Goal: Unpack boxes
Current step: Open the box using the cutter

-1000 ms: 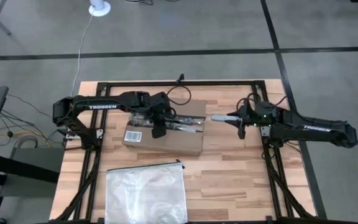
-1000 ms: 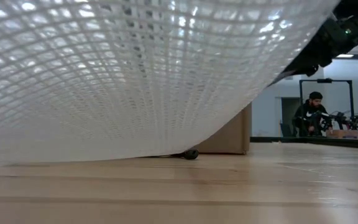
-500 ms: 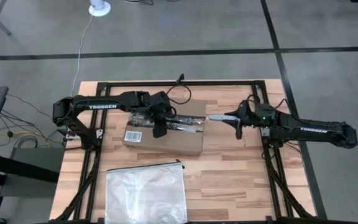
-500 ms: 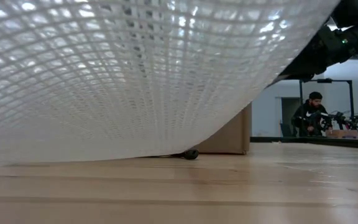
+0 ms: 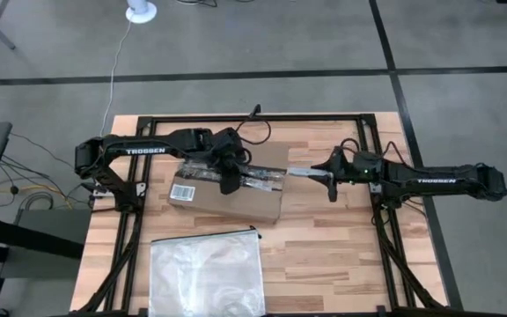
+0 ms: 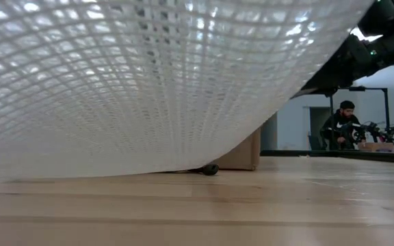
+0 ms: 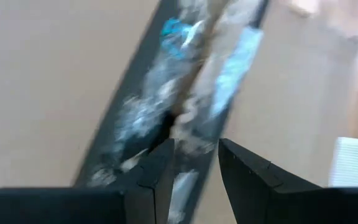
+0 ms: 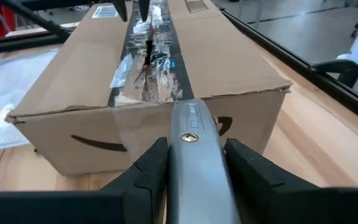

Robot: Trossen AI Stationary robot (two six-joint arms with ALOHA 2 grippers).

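Note:
The brown cardboard box (image 5: 258, 201) lies flat on the table's middle, its dark tape strip (image 8: 145, 68) torn along the top seam. My left gripper (image 7: 194, 165) points down over that seam, fingers a little apart, nothing between them. Coming from the table's right, my right gripper (image 8: 194, 171) is shut on a silver utility knife (image 5: 302, 171). The knife's front end is at the box's right end wall (image 8: 185, 102). A clear zip bag (image 5: 205, 273) lies near the front edge and fills most of the low view. My left gripper's fingertips (image 8: 143, 11) stand on or just above the torn tape from above; whether they touch it I cannot tell. My right gripper pinches the knife's handle (image 8: 191, 146) between its two fingers, level, from the table's right, fingers along the handle. The knife's front end meets the box's end wall at the taped seam; its blade is hidden.
Black frame rails (image 5: 372, 220) run along the table's sides and far edge, with a cable (image 5: 253, 119) at the back. Bare wood lies right of the box and of the zip bag. A person (image 6: 340, 123) sits far off in the room behind.
My right gripper has gone toward the table's left with the knife, bringing its front end up to the box's right end. The box has slid a little toward the table's left and turned slightly.

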